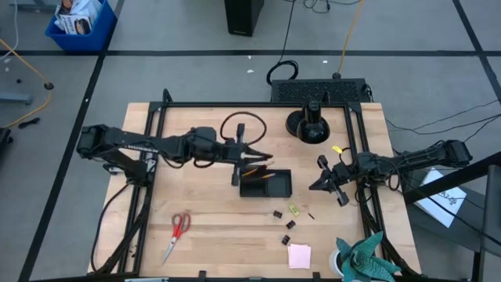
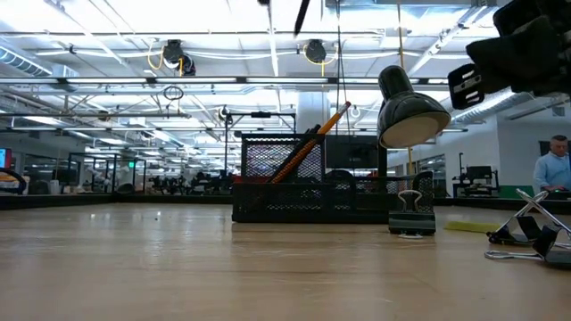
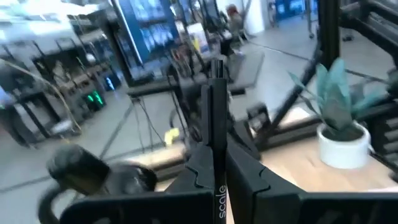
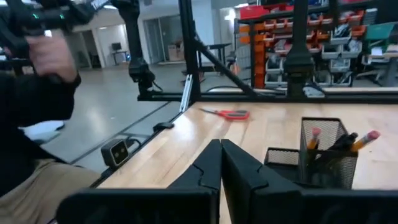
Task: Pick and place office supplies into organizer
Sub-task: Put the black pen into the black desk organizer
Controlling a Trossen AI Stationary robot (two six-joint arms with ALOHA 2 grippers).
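Observation:
The black mesh organizer (image 1: 264, 182) (image 2: 303, 183) (image 4: 323, 149) stands mid-table with orange pencils leaning in it. My left gripper (image 1: 266, 160) (image 3: 216, 134) hovers level over its far edge, shut on a thin black pen (image 3: 216, 87). My right gripper (image 1: 315, 185) (image 4: 221, 152) waits shut and level at the right, touching nothing. On the wood nearer the front lie the red-handled scissors (image 1: 177, 233) (image 4: 227, 114), small black binder clips (image 1: 285, 225) (image 2: 526, 236), a yellow-green piece (image 1: 293, 210) and a pink sticky-note pad (image 1: 299, 256). My left gripper pinches the pen's shaft (image 3: 216, 106) between its two fingers, which come level from the table's left and lie across it. The pen stands roughly upright, its lower end (image 2: 298, 22) hanging below the fingers, lifted clear above the organizer.
A black lamp on a round base (image 1: 307, 125) (image 2: 406, 111) stands behind the organizer. A teal plant in a white pot (image 1: 362, 258) (image 3: 342, 118) sits at the front right corner. Black frame rails (image 1: 356, 149) border the table. A person (image 4: 31, 99) is beyond the table's edge.

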